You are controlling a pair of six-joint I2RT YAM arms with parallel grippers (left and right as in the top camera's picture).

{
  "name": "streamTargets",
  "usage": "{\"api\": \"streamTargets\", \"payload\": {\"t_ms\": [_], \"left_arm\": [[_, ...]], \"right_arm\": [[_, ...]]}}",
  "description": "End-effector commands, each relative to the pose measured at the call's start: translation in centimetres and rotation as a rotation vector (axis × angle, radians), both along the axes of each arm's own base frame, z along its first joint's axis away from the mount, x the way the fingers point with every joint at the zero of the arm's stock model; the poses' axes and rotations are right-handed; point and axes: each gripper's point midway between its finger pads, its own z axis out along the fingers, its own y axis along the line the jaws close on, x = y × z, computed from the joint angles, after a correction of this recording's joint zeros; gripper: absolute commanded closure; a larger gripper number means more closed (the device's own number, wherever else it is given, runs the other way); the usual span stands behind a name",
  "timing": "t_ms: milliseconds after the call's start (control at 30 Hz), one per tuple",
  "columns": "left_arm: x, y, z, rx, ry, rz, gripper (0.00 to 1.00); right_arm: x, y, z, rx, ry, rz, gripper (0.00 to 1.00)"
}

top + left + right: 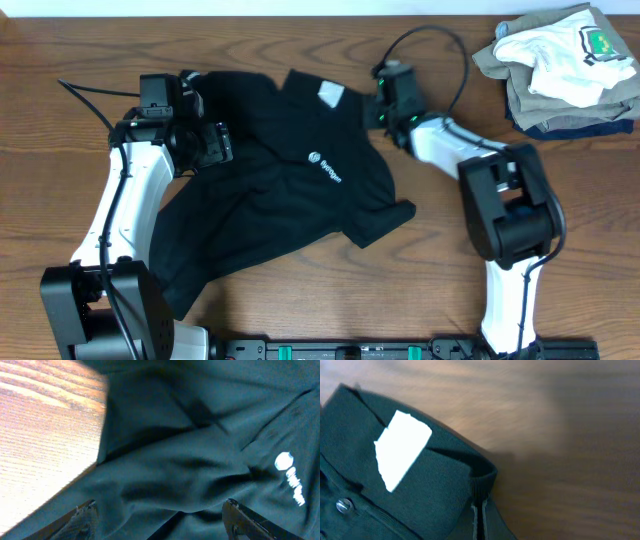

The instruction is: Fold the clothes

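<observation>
No fold is made yet: the black polo shirt [280, 190] sprawls rumpled on the table [300, 310]. Just right of its white neck label [402, 447], the right gripper [480, 520] is pinched on fabric. Well left of the label, the left gripper [160, 505] hovers, jaws apart. All folding apparently remains.

At two o'clock on the wooden table [430, 280], a crumpled white garment [555, 65] with a green crest [598, 42] tops folded khaki [488, 62] and navy garments [570, 126]
</observation>
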Motion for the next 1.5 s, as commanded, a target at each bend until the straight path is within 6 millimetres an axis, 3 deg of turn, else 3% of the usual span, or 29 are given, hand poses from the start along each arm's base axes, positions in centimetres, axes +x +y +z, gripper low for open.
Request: {"api": "streamTargets", "payload": {"t_ms": [0, 233, 433, 467, 600, 733, 933, 1000, 1167, 1267, 1467], "left_arm": [[-0.3, 0.3, -0.5, 0.014, 0.02, -0.001, 0.2], [-0.4, 0.3, -0.7, 0.014, 0.026, -0.001, 0.2], [-0.7, 0.3, -1.6, 0.011, 0.058, -0.003, 0.2], [-0.8, 0.3, -1.8, 0.011, 0.068, -0.003, 0.2], [-1.6, 0.2, -2.2, 0.008, 0.106, -0.003, 0.2], [-3.4, -0.8, -1.7, -0.045, 0.155, -0.028, 0.21], [-8.6, -2.7, -0.2, -0.067, 0.298, -0.092, 0.27], [-10.1, -3.1, 0.4, -0.061, 0.332, -0.095, 0.27], [-13.2, -1.2, 0.9, 0.09, 0.374, 0.067, 0.27], [-14.7, -1.1, 0.2, 0.079, 0.372, 0.142, 0.28], [-16.2, -1.0, -3.2, 0.071, 0.359, 0.171, 0.28]], "right_arm": [[3.0, -4.5, 3.0, -0.027, -0.047, -0.079, 0.99], [4.9, -11.6, 5.2, -0.065, -0.027, -0.174, 0.99], [4.4, -16.4, 4.8, -0.087, 0.025, -0.229, 0.99], [4.2, -16.6, 4.7, -0.097, 0.035, -0.21, 0.95], [3.4, -16.5, 5.6, -0.141, 0.085, -0.143, 0.5], [2.2, -15.5, 8.5, -0.126, 0.135, -0.091, 0.26], [-0.6, -13.4, 11.7, -0.048, 0.207, 0.014, 0.23], [-1.5, -13.4, 11.5, -0.044, 0.241, 0.017, 0.23], [-2.9, -13.4, 10.6, -0.045, 0.307, 0.019, 0.22], [-3.1, -13.3, 10.4, -0.045, 0.317, 0.02, 0.22], [-3.1, -13.3, 10.4, -0.049, 0.316, 0.026, 0.22]]}}
